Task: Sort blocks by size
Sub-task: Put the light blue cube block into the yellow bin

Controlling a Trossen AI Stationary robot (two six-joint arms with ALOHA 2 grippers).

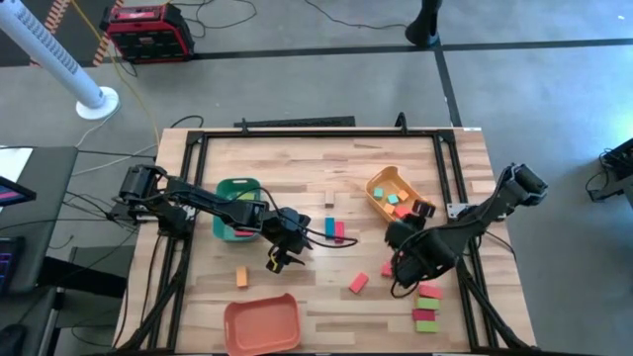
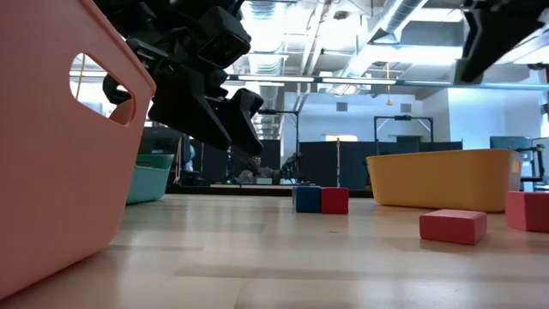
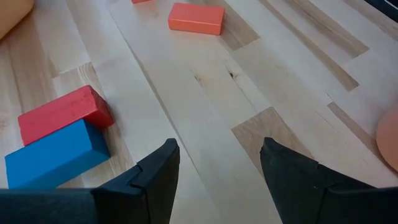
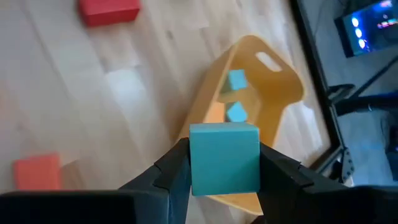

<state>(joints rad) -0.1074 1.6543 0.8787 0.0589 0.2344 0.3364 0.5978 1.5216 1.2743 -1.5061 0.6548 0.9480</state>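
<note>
A teal cube block (image 4: 224,157) sits between the fingers of my right gripper (image 4: 224,163), which is shut on it above the table beside the yellow-orange tray (image 4: 283,93). That tray holds small teal and orange blocks (image 4: 236,113). My left gripper (image 3: 217,168) is open over bare wood at mid-table (image 1: 282,252), touching nothing. A blue block (image 3: 56,155) and a red block (image 3: 62,113) lie side by side just beyond it. More blocks lie flat on the table: an orange one (image 1: 240,277), a red one (image 1: 358,283), and pink, green and red ones (image 1: 426,314). My right gripper pinches the teal cube by two opposite side faces (image 4: 195,163), one finger on each. The fingers slant downward. The cube is lifted clear of the table, with one flat face toward the wrist camera and the yellow-orange tray beyond it.
A green tray (image 1: 237,190) stands at the left arm's elbow, and a salmon-red tray (image 1: 262,323) near the front edge fills the left of the low view (image 2: 51,163). Black rails (image 1: 316,133) frame the tabletop. Bare wood lies between the trays at mid-table.
</note>
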